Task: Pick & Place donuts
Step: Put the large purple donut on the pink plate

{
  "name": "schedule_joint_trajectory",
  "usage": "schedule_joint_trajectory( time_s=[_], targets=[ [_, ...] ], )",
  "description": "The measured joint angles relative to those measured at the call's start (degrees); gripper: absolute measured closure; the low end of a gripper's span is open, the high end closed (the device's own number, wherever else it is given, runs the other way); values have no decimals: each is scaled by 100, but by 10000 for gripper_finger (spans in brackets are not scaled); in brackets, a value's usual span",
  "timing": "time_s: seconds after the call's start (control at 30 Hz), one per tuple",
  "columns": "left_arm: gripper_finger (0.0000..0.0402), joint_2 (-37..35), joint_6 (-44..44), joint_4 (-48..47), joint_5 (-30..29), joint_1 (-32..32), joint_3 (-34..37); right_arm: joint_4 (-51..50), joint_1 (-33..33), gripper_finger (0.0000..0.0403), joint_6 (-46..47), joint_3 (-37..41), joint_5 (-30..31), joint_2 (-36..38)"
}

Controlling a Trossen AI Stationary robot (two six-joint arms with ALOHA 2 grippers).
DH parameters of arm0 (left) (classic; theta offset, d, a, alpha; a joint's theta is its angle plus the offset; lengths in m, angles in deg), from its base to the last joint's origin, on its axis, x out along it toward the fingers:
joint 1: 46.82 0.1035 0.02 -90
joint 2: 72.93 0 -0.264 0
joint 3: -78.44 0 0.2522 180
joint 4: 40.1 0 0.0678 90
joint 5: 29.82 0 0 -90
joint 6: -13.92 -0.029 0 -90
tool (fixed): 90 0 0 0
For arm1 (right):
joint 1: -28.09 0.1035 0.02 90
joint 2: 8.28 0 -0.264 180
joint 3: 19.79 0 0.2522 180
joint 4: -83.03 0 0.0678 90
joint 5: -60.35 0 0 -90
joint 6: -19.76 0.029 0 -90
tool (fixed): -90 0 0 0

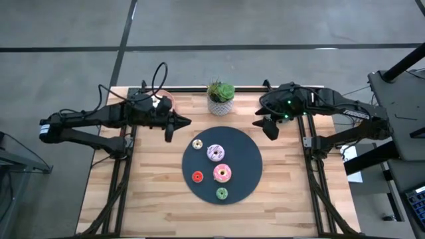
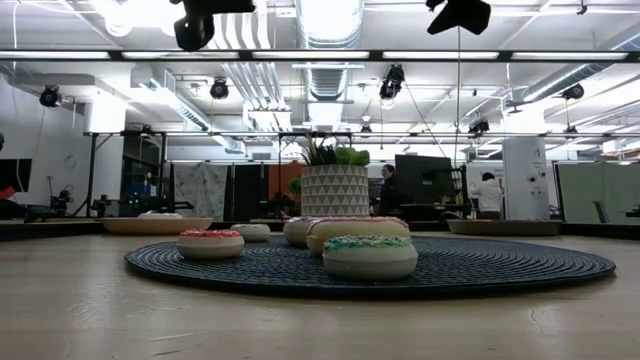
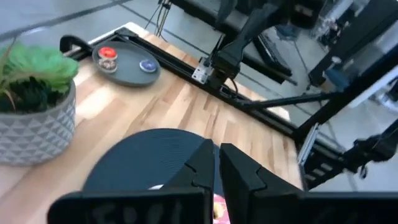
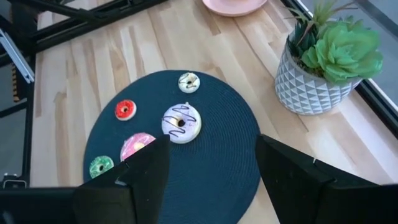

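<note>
Donuts are seen grouped on the left half of the large dark round disc [image 1: 246,156]: a cream one [image 1: 197,144] nearest the plant side, a purple-white one [image 1: 216,153] beside it, a pink one [image 1: 222,174] below, a red one [image 1: 197,176] near the disc's left edge, and a green one [image 1: 221,193] close to its front edge. None is touched by a gripper. The disc's right half is left bare, and bare wood is shown on both sides of it. The left gripper [image 1: 174,123] is held above the table just off the disc's upper-left edge, its fingers pressed together and holding nothing. The right gripper [image 1: 267,125] is held off the upper-right edge with its fingers partly open. A potted plant [image 1: 220,98] stands at the far table edge between the arms. In the left wrist view, a grey plate [image 3: 126,63] carrying a red ring [image 3: 107,54] and a blue ring [image 3: 147,65] is seen by a table corner.
</note>
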Motion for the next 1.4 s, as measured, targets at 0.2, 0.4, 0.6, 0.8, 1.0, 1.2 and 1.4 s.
schedule_joint_trajectory(
  time_s=[0.2, 0.4, 0.6, 0.8, 1.0, 1.2, 1.4],
  targets=[
    [377, 109, 417, 24, 123, -4, 1, 14, 0, 177, 0, 8, 0, 0],
    [290, 302, 573, 457, 566, -19, 2, 14, 0, 177, 0, 8, 2, 0],
    [203, 571, 516, 687, 635, -22, -82, 5, 0, 177, 0, 8, 2, 24],
    [171, 892, -45, 628, 799, -20, -434, -8, 2, 177, -2, 6, 4, 145],
    [170, 1397, -889, -292, 1015, -30, -1265, -132, 0, 177, -2, 6, 20, 239],
    [170, 2062, -1982, -1873, 1023, -52, -2301, -150, -2, 177, -20, 6, 179, 251],
    [170, 2613, -2838, -2549, 1016, -114, -2930, -155, -2, 177, -47, 6, 204, 251]
  ],
)
